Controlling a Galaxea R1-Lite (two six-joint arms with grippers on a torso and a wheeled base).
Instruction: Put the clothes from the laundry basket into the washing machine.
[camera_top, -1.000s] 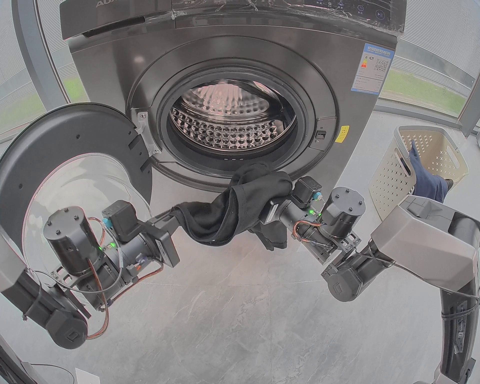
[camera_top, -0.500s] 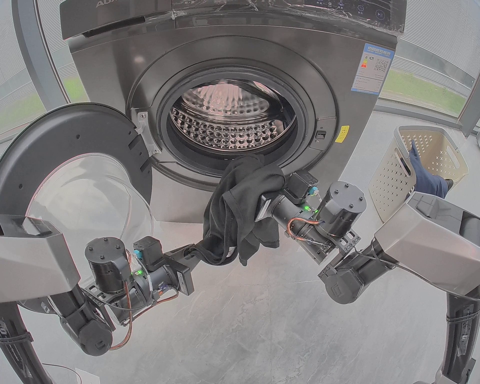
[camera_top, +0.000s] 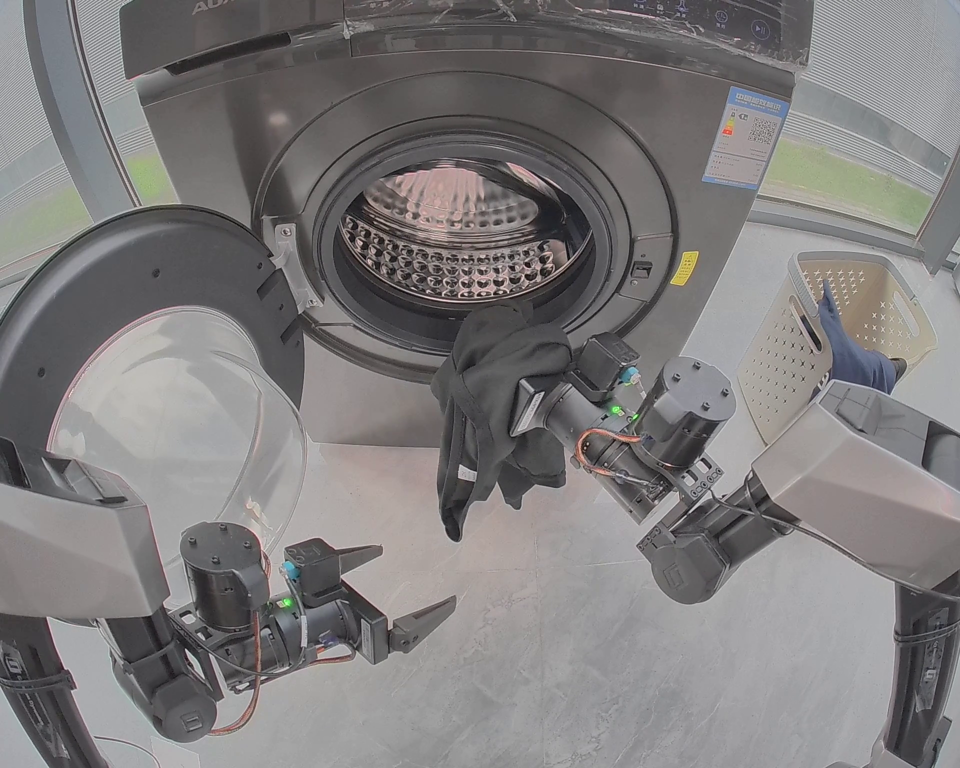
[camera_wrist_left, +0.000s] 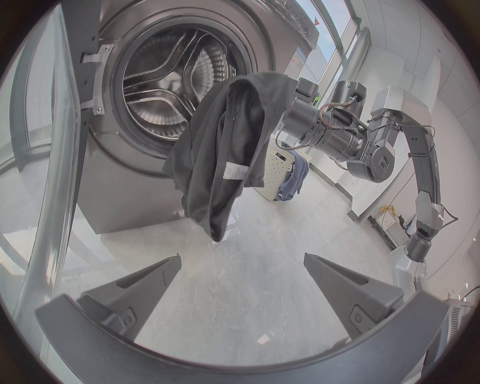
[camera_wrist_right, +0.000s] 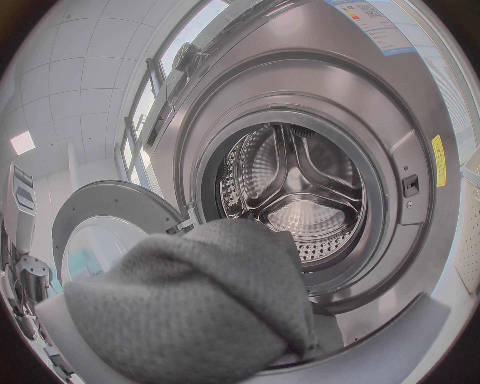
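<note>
Facing the robot, the washing machine (camera_top: 250, 130) stood with its round door (camera_top: 150, 290) swung fully open to the left and its steel drum (camera_top: 460, 240) bare behind the wide mouth. To the right of the machine, on the floor, the pale perforated laundry basket (camera_top: 780, 370) leaned tilted, with a blue garment (camera_top: 850, 360) draped over its near rim.

The black garment (camera_top: 495, 400) hung in the air just below and in front of the lower lip of the drum opening, outside the machine. Its long axis ran almost straight down: bunched and folded at the top, it narrowed to a loose tail pointing at the floor. It was dark, soft knit cloth, creased in long vertical folds, with a small white tag showing partway down in the left wrist view.

The right tool (camera_top: 520, 400) carried it from the right, pointing toward the drum; its tips were buried in the folds, so it appeared clamped on the cloth.

The left tool (camera_top: 415, 575) hung in the air well above the floor, to the left of the garment's tail and nearer the robot, spread wide apart and touching nothing.
</note>
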